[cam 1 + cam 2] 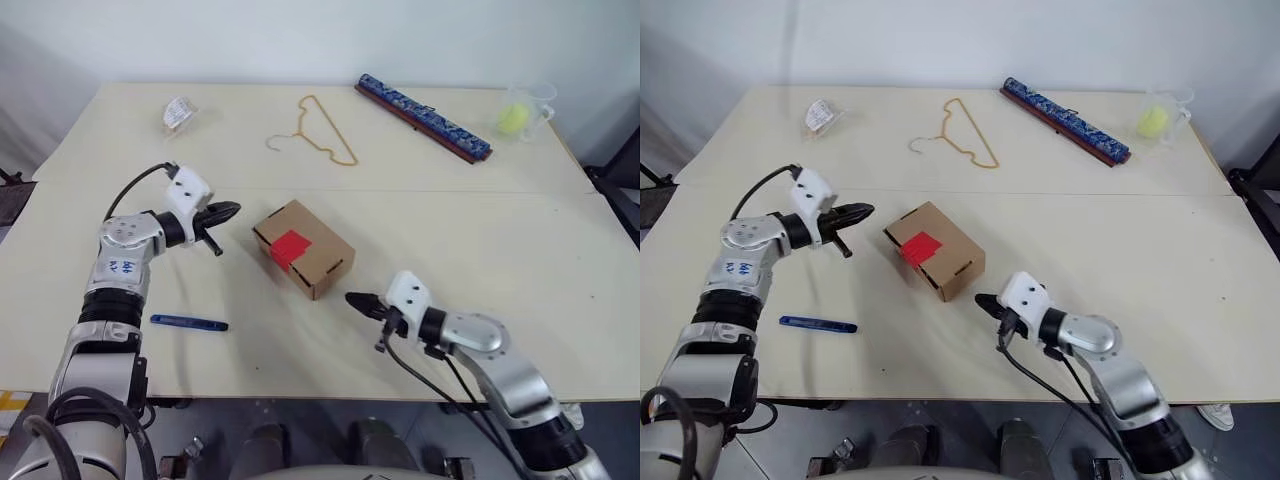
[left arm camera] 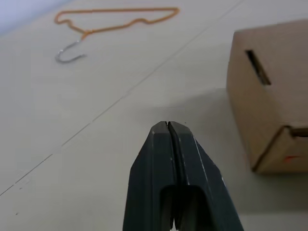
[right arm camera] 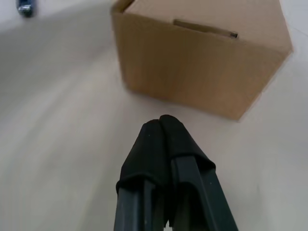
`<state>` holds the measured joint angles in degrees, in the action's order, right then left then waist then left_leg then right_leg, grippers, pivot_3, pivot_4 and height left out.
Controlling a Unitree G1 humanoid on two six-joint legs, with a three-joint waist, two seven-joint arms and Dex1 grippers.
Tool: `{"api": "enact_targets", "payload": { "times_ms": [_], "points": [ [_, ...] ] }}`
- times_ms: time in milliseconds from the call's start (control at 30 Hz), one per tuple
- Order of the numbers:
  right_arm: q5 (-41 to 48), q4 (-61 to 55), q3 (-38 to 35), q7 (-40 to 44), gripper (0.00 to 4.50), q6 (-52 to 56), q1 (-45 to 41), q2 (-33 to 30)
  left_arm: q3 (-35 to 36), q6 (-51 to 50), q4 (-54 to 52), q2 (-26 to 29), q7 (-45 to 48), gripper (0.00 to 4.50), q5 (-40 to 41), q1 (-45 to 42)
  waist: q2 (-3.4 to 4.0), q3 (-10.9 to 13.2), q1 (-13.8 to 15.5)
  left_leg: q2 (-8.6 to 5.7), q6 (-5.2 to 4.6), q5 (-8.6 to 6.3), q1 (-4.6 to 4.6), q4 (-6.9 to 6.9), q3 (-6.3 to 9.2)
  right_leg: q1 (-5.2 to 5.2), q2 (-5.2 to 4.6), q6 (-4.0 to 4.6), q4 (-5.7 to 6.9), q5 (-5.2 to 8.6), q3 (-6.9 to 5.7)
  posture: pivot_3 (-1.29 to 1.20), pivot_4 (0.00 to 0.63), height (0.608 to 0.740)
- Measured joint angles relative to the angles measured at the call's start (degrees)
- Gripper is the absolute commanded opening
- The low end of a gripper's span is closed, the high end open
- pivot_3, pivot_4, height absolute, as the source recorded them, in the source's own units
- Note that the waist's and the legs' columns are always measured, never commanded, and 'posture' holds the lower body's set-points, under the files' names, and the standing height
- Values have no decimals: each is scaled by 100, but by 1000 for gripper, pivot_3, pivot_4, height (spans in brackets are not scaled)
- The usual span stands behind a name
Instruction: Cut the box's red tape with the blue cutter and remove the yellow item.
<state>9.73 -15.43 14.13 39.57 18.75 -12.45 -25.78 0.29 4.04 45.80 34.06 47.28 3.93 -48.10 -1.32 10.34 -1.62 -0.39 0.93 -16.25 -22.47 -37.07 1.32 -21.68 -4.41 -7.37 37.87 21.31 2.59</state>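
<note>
The box (image 1: 303, 247) is seen near the middle of the pale counter (image 1: 520, 250), lying between the two claws and touched by neither. A red patch of tape (image 1: 291, 247) is carried on its upper face, and slot cut-outs are visible along its sides.

The left claw (image 1: 232, 209) is held just off one corner of the box, tips aimed at it, with a short gap left between them. Its two black fingers (image 2: 163, 159) are pressed flat together, and nothing is held between them. In the left wrist view, the slotted end of the box is found just ahead and to one side of the fingertips.

The right claw (image 1: 353, 298) is poised near the opposite end of the box, pointed toward it and likewise apart from it. Its fingers (image 3: 161, 139) are also closed tight on nothing. In the right wrist view, a plain cardboard side fills the space directly ahead of the tips.

The blue cutter (image 1: 188, 322) is left lying flat on the counter, well behind and below the left claw, beside that arm's forearm, untouched.

Beyond the left claw a gold wire hanger (image 1: 322, 135) is laid out; further off, a long blue patterned bar (image 1: 424, 117), a clear cup (image 1: 527, 110) with a yellow-green ball, and a small wrapped packet (image 1: 179, 113) are set.
</note>
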Motion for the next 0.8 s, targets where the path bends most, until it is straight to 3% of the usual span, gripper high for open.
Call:
{"api": "enact_targets", "payload": {
  "times_ms": [200, 367, 533, 700, 800],
  "points": [
    [-193, 231, 40, -268, 0, 105, -332, 237, -144, -421, -316, -107, 724, 9, 124, 137, -1, 0, 6, -1, 0, 0, -8, -6, 1, -2, -5, -2, 1, -1, -4, 0, 150, 740],
    [-191, 286, -527, -310, 0, 267, -381, -149, -175, -2011, -2319, 58, 1665, 9, 880, 1176, 3, 3, -3, 3, 2, -2, -9, -2, 2, 0, -12, -2, 8, -1, 1, 0, 150, 740],
    [-185, 379, -988, -232, 0, 227, -476, -546, -430, -3112, -4011, 63, 1975, 9, 1446, 2017, 3, 3, 3, 8, -8, -11, -6, -4, 8, 2, -9, -1, -2, -1, 3, 0, 150, 740],
    [-304, 794, -1346, -263, 0, -2, -622, -982, -525, -3721, -4989, 130, 1925, 9, 1780, 2399, 6, 5, 3, 6, -9, -11, -1, -5, 5, 9, -9, -1, -4, -1, 6, 0, 150, 740],
    [-285, 853, -1649, -245, 0, 30, -614, -1214, -251, -4283, -5202, 395, 2109, 9, 2381, 2183, 8, 6, 3, 8, -9, -11, -1, -2, 10, 9, -7, 1, -3, 0, 4, 0, 150, 740]
  ]
}}
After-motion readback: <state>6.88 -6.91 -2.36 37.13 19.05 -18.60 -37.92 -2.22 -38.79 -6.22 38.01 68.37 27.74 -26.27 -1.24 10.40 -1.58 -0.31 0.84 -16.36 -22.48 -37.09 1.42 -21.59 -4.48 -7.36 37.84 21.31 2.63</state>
